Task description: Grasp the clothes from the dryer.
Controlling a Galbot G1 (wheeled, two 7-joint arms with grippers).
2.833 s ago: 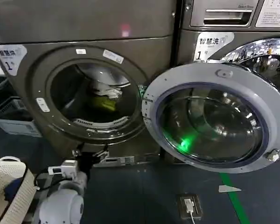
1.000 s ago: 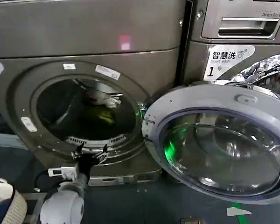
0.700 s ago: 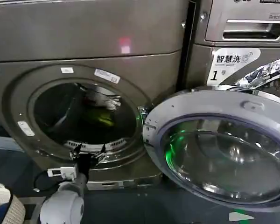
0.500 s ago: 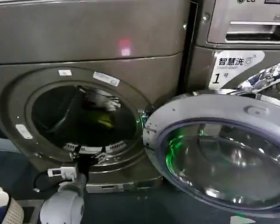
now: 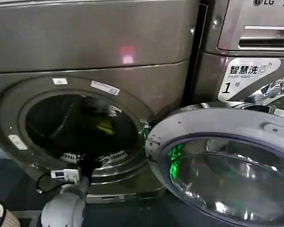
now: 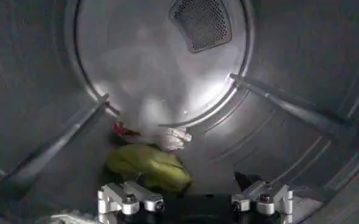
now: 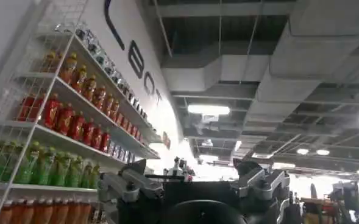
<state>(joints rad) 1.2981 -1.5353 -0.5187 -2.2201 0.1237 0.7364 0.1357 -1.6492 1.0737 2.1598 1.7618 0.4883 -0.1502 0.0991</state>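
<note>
The dryer point(image 5: 85, 42) stands at the left with its porthole open and its grey-rimmed glass door point(image 5: 217, 127) swung out to the right. Deep in the drum lie the clothes point(image 5: 104, 126): a yellow-green piece point(image 6: 149, 169) with a white piece point(image 6: 173, 137) and a red patch point(image 6: 122, 129) behind it. My left gripper point(image 5: 85, 160) is at the porthole's lower rim and faces into the drum. It is open point(image 6: 194, 198) with nothing between its fingers, still short of the heap. My right gripper point(image 7: 194, 182) is open and empty, pointing up toward a ceiling.
A similar machine point(image 5: 246, 52) with a silver drawer handle stands at the right, behind the open door. Drum ribs point(image 6: 289, 109) run along the drum's wall. Shelves of bottles point(image 7: 57, 122) are beside the right gripper.
The dryer has grown larger in the head view and the door has slid lower right. My left gripper has come up from below the porthole to its lower rim.
</note>
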